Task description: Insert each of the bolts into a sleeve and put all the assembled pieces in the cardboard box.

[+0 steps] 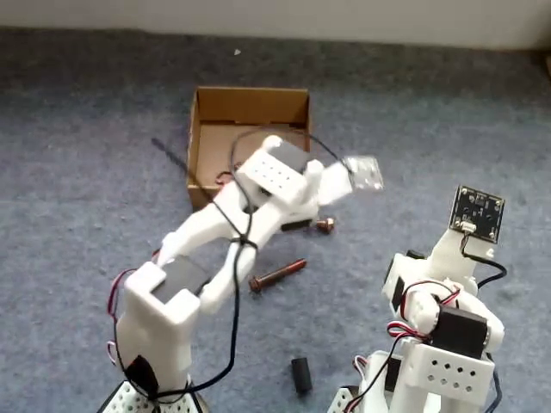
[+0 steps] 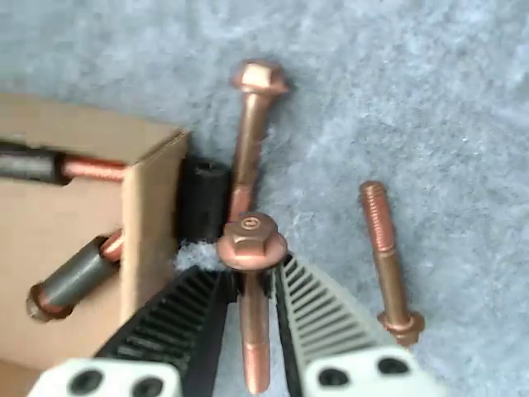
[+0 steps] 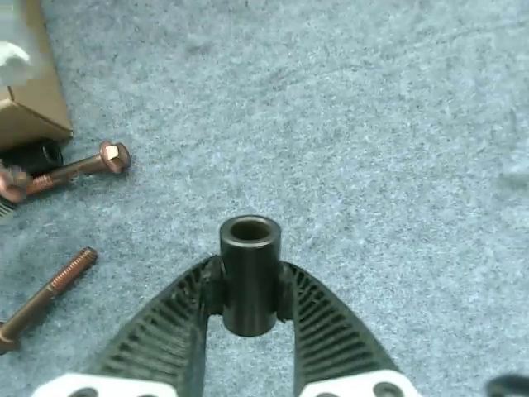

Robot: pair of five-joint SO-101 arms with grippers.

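High view, surroundings first: grey carpet (image 1: pixel 77 215) all round; cardboard box (image 1: pixel 250 105) at the far middle, open upward, its near right corner covered by the white left arm (image 1: pixel 215 228). In front of that arm, a loose bolt (image 1: pixel 277 274) flat on the carpet. Nearer the arm bases, well apart from it, a spare sleeve (image 1: pixel 300 375), black, on its own.

Left wrist view: inside the box, two assembled pieces (image 2: pixel 78 277), grey sleeves with copper ends showing, one near the corner, one deeper in. Just outside the box's corner, a black corner sleeve (image 2: pixel 202 198) against the cardboard, with a long bolt (image 2: pixel 252 132) just beside it, head pointing away from the wrist. Both directly ahead of the fingertips, in the way.

Left gripper (image 2: pixel 252 271): closed on a held bolt (image 2: pixel 252 241), hex head just past the fingertips, shank running back between the ribbed jaws. Hangs just beside the box's outer wall, not over the opening.

Right gripper (image 3: pixel 250 271): clamped on a held sleeve (image 3: pixel 250 289), black, long axis in line with the fingers, open bore at the far end. Hovers above bare carpet, well apart from the box.

Room: open carpet ahead of and beside the right gripper. Tight on the left side, between cardboard edge, corner sleeve and long bolt.
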